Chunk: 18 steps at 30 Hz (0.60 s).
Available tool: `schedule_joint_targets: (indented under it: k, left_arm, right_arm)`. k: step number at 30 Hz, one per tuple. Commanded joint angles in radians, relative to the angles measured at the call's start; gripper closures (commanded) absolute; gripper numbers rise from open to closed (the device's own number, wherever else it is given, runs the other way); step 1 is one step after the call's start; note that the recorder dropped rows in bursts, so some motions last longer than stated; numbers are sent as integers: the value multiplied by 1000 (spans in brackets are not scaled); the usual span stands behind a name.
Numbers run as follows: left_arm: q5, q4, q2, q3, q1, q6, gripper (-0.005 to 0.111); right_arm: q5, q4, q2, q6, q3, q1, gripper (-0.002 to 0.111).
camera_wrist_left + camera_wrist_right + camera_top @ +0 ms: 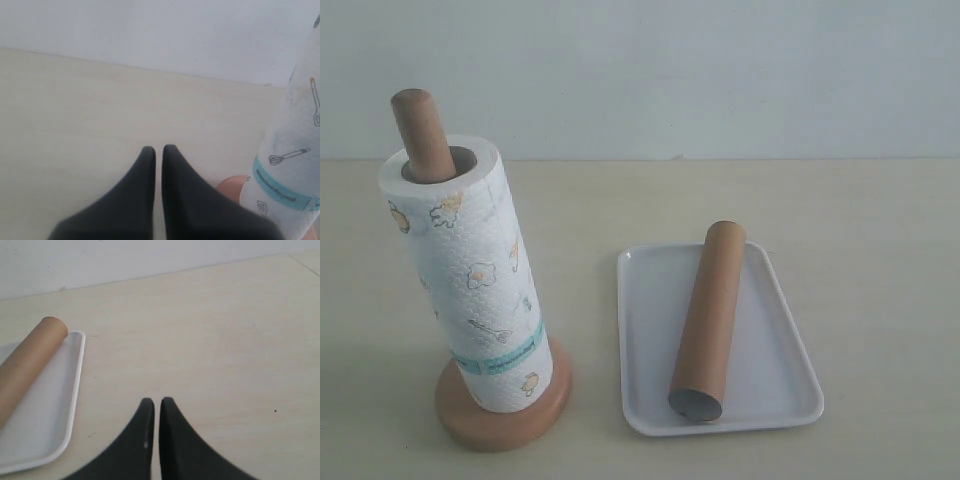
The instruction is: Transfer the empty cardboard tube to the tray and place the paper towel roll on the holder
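left gripper (159,149): dark fingers pressed together, only a thin slit between the tips, nothing pinched; hanging over bare tabletop
right gripper (157,401): fingers pressed together as well, holding nothing; over bare tabletop, beside the tray's long edge but apart from it
paper towel roll (470,280): threaded on the holder, upright with a slight lean, teal band at the lower end; close beside the left gripper in the left wrist view, not touching
holder (420,130): dowel top poking out of the roll's core, round base flat on the surface under the roll
empty cardboard tube (710,320): lying on its side in the tray, lengthwise, grey open end at the near rim, far end at the far rim
tray (780,370): white, flat on the surface, right of the holder, near it but apart
table (880,250): pale beige, faint wood grain, matte, a few tiny dark specks
wall (670,70): plain off-white, meets the table's far edge in a straight line
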Motion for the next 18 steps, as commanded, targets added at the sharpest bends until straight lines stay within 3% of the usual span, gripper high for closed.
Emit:
schedule_joint_targets:
  k: [1, 18]
  left_arm:
    - [-5, 3, -3, 4, 2, 1, 103]
    - [-5, 3, -3, 4, 2, 1, 103]
  right_arm:
    - [-11, -42, -4, 45, 0, -2, 104]
    - [-9, -42, -4, 17, 0, -18, 104]
